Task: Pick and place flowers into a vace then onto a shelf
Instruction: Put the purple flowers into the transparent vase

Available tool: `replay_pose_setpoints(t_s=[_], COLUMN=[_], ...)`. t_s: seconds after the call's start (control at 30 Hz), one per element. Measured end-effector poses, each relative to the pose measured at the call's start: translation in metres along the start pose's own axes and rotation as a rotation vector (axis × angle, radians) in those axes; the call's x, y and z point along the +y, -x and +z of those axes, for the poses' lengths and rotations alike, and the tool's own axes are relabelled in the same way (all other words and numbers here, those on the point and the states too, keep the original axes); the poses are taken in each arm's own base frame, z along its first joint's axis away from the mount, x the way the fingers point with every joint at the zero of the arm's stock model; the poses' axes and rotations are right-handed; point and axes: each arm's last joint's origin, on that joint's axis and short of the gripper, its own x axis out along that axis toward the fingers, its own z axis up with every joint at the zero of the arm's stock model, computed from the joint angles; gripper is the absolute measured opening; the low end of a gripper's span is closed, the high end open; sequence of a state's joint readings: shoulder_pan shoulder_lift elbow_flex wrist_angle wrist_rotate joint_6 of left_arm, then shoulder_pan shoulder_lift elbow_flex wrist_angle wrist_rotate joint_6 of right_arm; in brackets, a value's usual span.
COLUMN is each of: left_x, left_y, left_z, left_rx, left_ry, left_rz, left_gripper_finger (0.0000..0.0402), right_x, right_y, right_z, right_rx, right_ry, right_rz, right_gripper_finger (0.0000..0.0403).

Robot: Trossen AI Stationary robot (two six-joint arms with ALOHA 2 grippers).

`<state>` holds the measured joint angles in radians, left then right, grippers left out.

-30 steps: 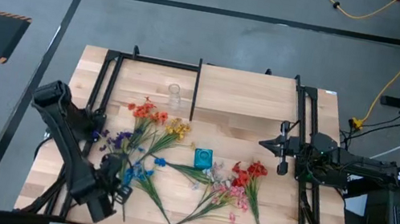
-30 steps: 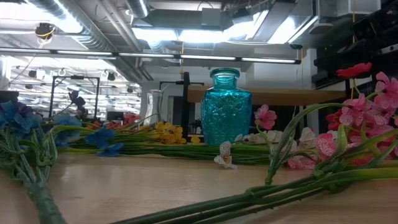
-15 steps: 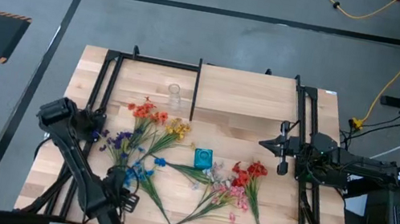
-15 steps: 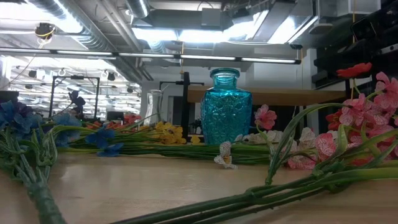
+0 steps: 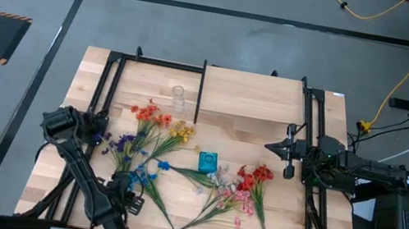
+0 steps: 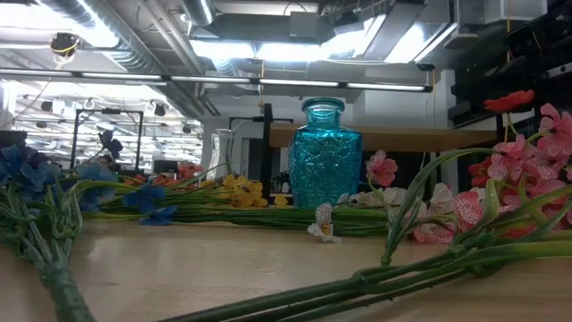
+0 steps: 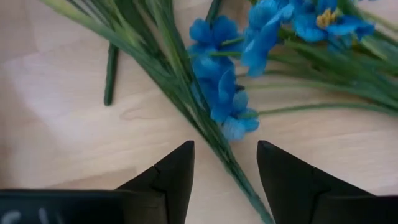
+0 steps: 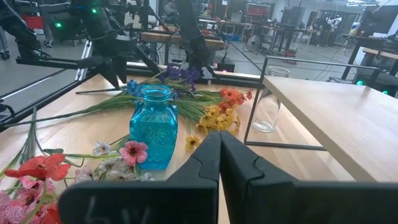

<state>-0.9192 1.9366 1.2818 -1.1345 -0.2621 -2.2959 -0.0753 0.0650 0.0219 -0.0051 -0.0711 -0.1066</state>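
Table: light wood, framed by black rails, seen from above.

Shelf: a light-wood board on thin black legs, set at the far middle-right of the table. Nothing is seen resting on it.

Flowers: artificial stems laid loose across the near half of the table. Orange, yellow and purple blooms are spread on the left; blue blooms are placed nearer the front left edge; red, pink and white blooms are fanned out on the right. None are seen standing in a vase.

Blue glass vase: upright, at the middle of the table among the stems, empty.

Clear glass: upright, just beside the left end of the shelf.

Left gripper: lowered at the front left of the table, its fingers parted, with a green stem of the blue blooms passing between them. Whether the stem is touched cannot be told.

Right gripper: held at the right side of the table, near the front of the shelf, its fingers pressed together on nothing.
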Motion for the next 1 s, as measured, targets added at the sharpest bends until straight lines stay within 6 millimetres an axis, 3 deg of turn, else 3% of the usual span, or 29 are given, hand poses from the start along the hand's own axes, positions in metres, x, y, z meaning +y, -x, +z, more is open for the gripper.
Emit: replay_pose_setpoints(t_s=[1.0], left_x=[-0.0018], left_y=[-0.0062], left_z=[0.0056], left_rx=[0.02], left_ry=[-0.046], left_rz=[0.04], left_gripper_finger=[0.0143], right_x=[0.0001], right_y=[0.0], right_z=[-0.0001], right_rx=[0.0], right_ry=[0.0], right_rz=[0.0], right_gripper_finger=[0.0007])
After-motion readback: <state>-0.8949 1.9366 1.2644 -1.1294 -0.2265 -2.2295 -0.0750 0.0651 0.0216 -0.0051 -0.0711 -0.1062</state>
